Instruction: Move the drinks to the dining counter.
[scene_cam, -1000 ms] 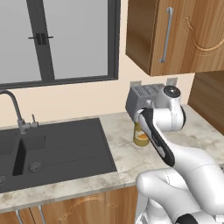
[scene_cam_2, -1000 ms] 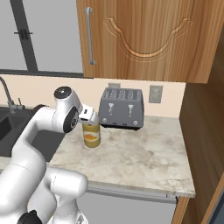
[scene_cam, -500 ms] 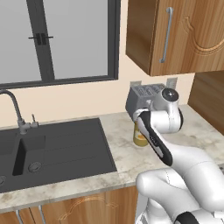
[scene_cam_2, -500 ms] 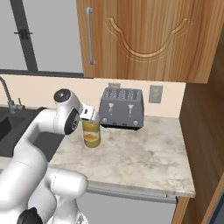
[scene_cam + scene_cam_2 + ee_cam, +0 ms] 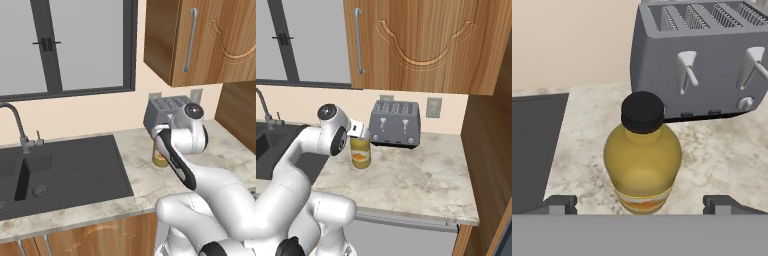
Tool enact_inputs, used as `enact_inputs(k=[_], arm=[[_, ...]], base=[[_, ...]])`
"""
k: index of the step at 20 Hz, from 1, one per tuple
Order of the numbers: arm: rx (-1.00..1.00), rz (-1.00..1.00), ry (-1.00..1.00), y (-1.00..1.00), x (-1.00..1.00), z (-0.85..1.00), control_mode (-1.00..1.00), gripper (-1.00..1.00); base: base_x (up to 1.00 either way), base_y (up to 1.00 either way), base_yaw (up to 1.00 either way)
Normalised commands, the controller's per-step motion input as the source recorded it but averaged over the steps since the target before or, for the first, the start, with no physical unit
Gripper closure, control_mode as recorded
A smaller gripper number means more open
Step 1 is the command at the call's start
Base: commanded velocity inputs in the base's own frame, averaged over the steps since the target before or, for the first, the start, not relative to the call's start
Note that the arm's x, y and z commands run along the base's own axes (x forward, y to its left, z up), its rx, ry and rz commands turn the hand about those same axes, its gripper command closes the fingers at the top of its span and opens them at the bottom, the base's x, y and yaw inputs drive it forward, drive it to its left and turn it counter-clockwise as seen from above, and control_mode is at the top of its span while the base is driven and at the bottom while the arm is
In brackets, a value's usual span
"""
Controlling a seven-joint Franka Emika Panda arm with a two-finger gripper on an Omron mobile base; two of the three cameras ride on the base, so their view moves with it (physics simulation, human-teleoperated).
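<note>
The orange-juice bottle (image 5: 643, 165) with its black cap stands upright on the marble worktop, just in front of the grey toaster. My gripper (image 5: 642, 205) is open and hangs above and slightly in front of the bottle, with one fingertip on each side and neither touching it. From the left base the bottle (image 5: 159, 156) is half hidden by my forearm. From the right base the bottle (image 5: 360, 152) sits just below my hand. The small red can, the slim brown bottle and the dining counter are out of view.
The grey toaster (image 5: 394, 124) stands against the wall right behind the bottle. A black sink (image 5: 60, 167) with a faucet (image 5: 15, 125) lies to the left. Wooden wall cupboards (image 5: 421, 45) hang overhead, and a wooden side panel (image 5: 491, 150) closes the worktop's right end.
My wrist has shifted only slightly over the bottle. The bottle has not moved and the gripper stays open.
</note>
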Motion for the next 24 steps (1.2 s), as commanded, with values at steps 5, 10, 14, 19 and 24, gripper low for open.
enact_inputs(k=[5, 10, 14, 19, 24], arm=[[0.00, 0.00, 0.00, 0.00, 0.17, -0.02, -1.00, -1.00], [0.00, 0.00, 0.00, 0.00, 0.16, -0.02, -1.00, -1.00], [0.00, 0.00, 0.00, 0.00, 0.14, -0.01, -1.00, -1.00], [0.00, 0.00, -0.01, 0.00, 0.15, -0.04, -1.00, -1.00], [-0.01, 0.00, -0.03, 0.00, 0.17, -0.07, -1.00, -1.00]], base=[[0.00, 0.00, 0.00], [0.00, 0.00, 0.00], [0.00, 0.00, 0.00], [0.00, 0.00, 0.00], [0.00, 0.00, 0.00]])
